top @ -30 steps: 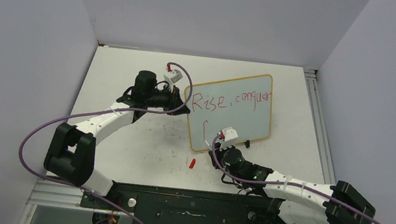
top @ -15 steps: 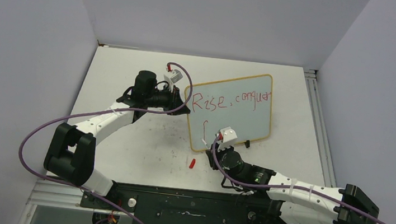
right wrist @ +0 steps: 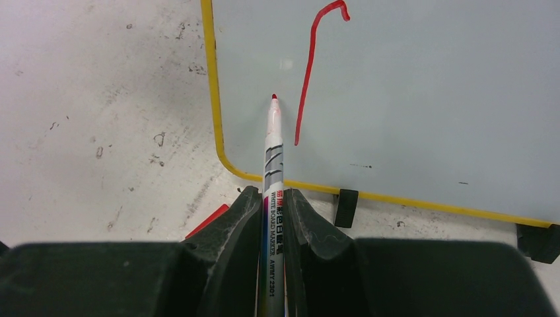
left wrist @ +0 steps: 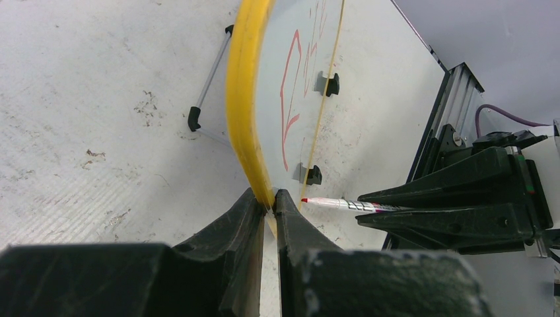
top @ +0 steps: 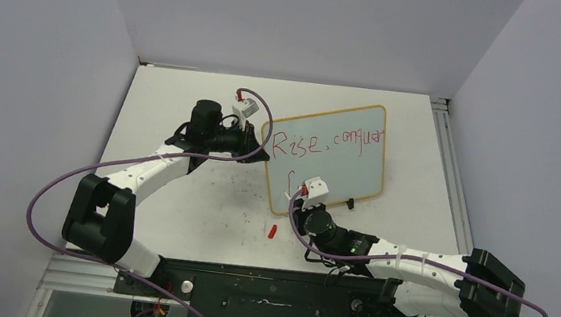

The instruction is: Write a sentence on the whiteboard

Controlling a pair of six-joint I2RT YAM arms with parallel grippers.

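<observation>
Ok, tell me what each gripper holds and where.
Left gripper: yellow-framed pale whiteboard, by its frame edge. Right gripper: white red-tipped marker, mid-barrel.

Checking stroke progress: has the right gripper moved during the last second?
Yes. The right gripper has slid left along the whiteboard bottom edge, away from the black clip foot.

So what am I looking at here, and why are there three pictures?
Two robot arms are bolted to a table. The wide picture looks down from above; the other two come from a camera on each wrist. The left fingers pinch the yellow frame of a standing whiteboard, steadying it. The right fingers grip a red marker, its tip pointing at the board beside a long red stroke. The red writing reads "Rise, conquer". A small red piece, perhaps the marker's cap, lies on the table.
</observation>
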